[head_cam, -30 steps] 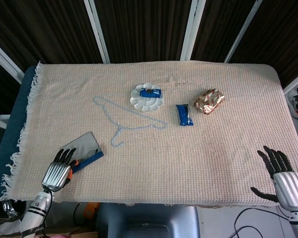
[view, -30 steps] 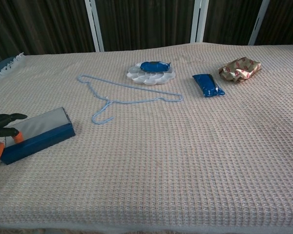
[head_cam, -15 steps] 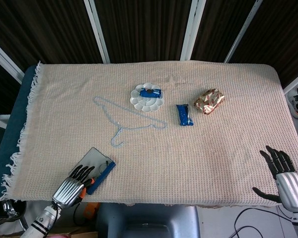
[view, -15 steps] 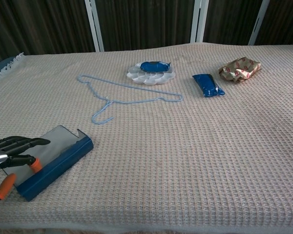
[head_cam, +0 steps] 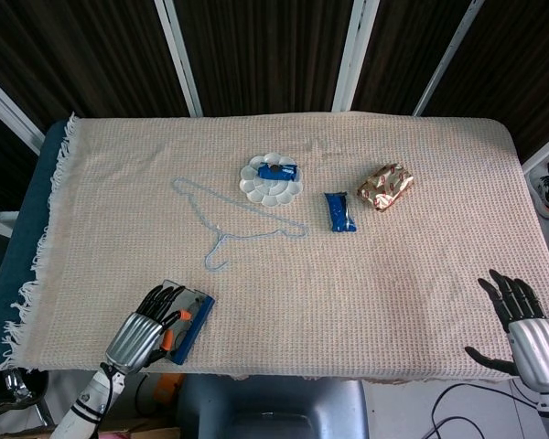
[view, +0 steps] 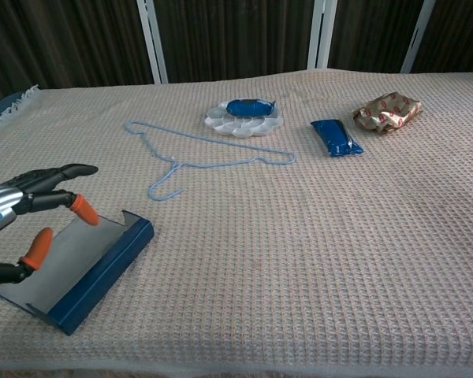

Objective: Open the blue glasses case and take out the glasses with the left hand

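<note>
The glasses case (view: 102, 272), with a grey top and a blue side, lies flat near the table's front left edge (head_cam: 190, 322). I cannot see any glasses. My left hand (view: 27, 216) hovers over the grey top from the left with its fingers spread. One orange fingertip (view: 83, 209) sits close to the case's far corner, and I cannot tell whether it touches. In the head view the left hand (head_cam: 145, 335) covers most of the case. My right hand (head_cam: 528, 331) rests open at the front right edge and holds nothing.
A light blue wire hanger (view: 209, 157) lies behind the case. Further back are a white palette (view: 244, 118) with a blue item on it, a blue packet (view: 336, 136) and a gold and red wrapper (view: 387, 111). A beige woven cloth (view: 299, 252) covers the table.
The case has slid towards the front edge and turned, moving with my left hand. The hand's fingers now stand higher and wider over it. My right hand has barely moved.
</note>
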`<state>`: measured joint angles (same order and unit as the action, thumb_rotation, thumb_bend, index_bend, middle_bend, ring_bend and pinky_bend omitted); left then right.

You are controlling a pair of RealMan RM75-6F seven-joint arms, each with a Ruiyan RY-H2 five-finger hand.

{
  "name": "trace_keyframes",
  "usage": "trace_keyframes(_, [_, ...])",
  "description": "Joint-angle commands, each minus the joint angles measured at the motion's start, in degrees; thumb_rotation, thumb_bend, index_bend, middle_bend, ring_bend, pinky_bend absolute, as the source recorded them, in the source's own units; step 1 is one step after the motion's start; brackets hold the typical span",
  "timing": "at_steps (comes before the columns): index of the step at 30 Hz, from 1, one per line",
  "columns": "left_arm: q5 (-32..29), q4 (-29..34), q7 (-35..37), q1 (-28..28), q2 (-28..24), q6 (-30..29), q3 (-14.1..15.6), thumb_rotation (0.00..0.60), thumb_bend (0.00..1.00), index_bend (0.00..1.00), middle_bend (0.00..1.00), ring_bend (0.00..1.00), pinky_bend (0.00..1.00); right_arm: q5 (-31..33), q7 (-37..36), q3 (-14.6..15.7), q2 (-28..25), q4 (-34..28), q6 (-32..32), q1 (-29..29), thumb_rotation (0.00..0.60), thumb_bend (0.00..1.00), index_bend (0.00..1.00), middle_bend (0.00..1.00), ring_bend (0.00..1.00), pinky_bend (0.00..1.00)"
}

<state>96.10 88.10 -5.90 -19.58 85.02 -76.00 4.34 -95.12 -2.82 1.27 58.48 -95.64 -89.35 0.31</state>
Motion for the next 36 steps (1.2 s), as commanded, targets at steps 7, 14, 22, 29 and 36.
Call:
trace_keyframes(7, [0.22,6.10,-3.06,-4.47,2.88,5.24,-2.94,0.600,0.71,0.30,0.00,0.00,0.00,0.67,-1.02,-0.46,-0.33,-0.01,-0.52,-0.15,0.600,0.13,0.00,0.00,0.00,0.00])
trace_keyframes(14, [-5.63,5.18,-10.28,-7.91,8.25,12.26,-6.36,0.600,0.73,0.28,0.00,0.00,0.00,1.42,-2.70,-0.89,-0.91,0.21,-1.06,-0.39,0.600,0.13,0.00,0.00,0.00,0.00])
trace_keyframes(22, [-13.55,2.04,-17.11,-10.78,11.48,17.04,-9.55,0.600,0.71,0.35,0.00,0.00,0.00,1.71,-3.87,-1.47,-1.01,0.58,-3.75,-1.64,0.600,0.13,0.00,0.00,0.00,0.00])
trace_keyframes(29, [-16.29,-0.11,-24.34,-11.71,11.82,17.99,-8.66,0.600,0.67,0.41,0.00,0.00,0.00,2.27,-4.50,-1.86,-1.08,0.59,-3.97,-1.84,0.600,0.13,0.00,0.00,0.00,0.00])
trace_keyframes(36, [-19.18,-3.10,-29.93,-11.84,13.33,15.91,-9.51,0.600,0.66,0.41,0.00,0.00,0.00,1.26,-4.43,-1.58,-0.91,0.86,-4.60,-2.16,0.600,0.13,0.00,0.00,0.00,0.00])
